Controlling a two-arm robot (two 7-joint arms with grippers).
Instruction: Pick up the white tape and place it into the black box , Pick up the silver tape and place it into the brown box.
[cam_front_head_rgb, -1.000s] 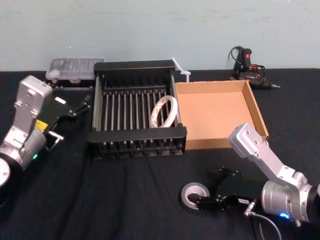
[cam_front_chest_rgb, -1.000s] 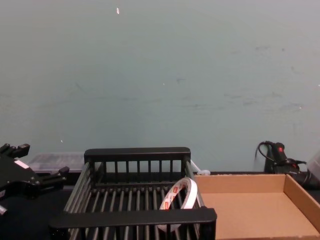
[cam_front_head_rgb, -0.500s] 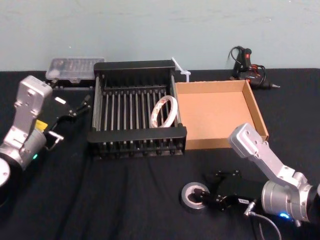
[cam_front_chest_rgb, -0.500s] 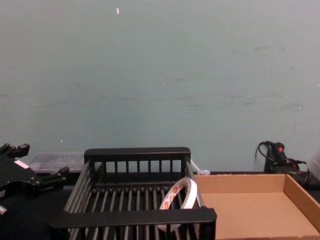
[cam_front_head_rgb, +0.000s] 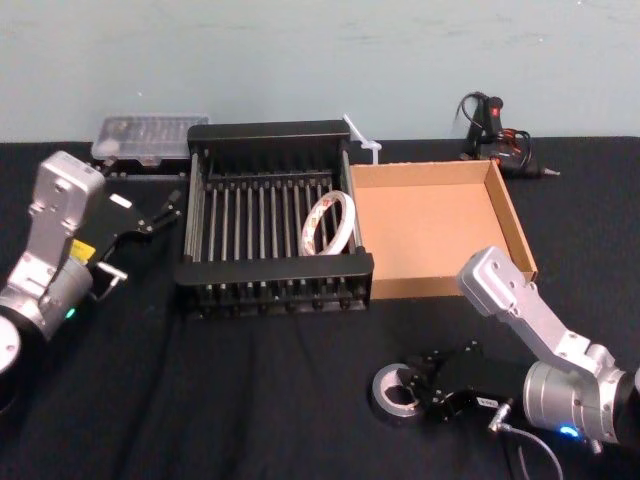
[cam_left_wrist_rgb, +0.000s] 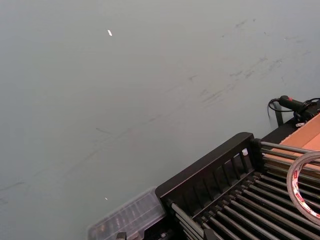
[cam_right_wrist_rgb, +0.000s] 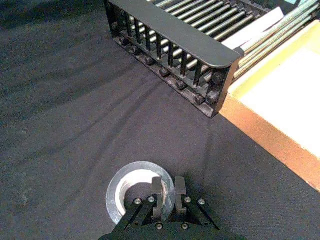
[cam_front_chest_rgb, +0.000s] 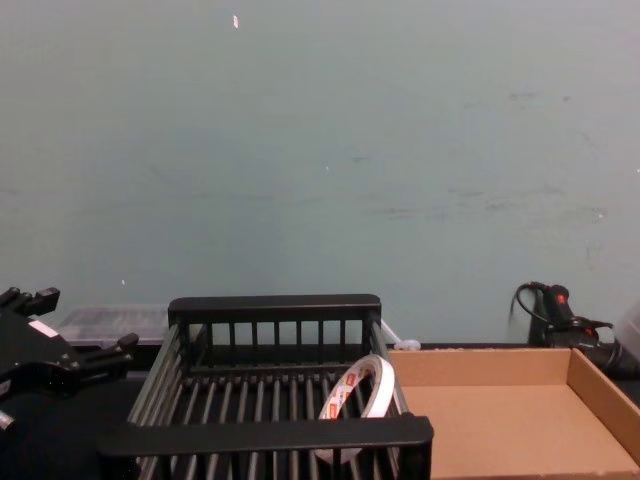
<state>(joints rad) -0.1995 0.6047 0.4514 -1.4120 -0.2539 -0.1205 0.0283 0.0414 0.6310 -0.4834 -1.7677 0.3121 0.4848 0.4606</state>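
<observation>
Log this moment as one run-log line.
white tape: in black box | silver tape: outside brown box, nearer the robot | right end effector: shut on silver tape's wall | left end effector: open, left of black box

Head view: high, faces forward and down, takes in whole desk (cam_front_head_rgb: 220, 400). Chest view: low, level across desk, side-on to black box (cam_front_chest_rgb: 268, 436), wall (cam_front_chest_rgb: 320, 150) behind. Left wrist view: angled up at wall past black box corner. Right wrist view: close, steep down over right end effector (cam_right_wrist_rgb: 166, 184) and silver tape (cam_right_wrist_rgb: 139, 168). All four share black box and brown box (cam_front_head_rgb: 430, 230) edge.
</observation>
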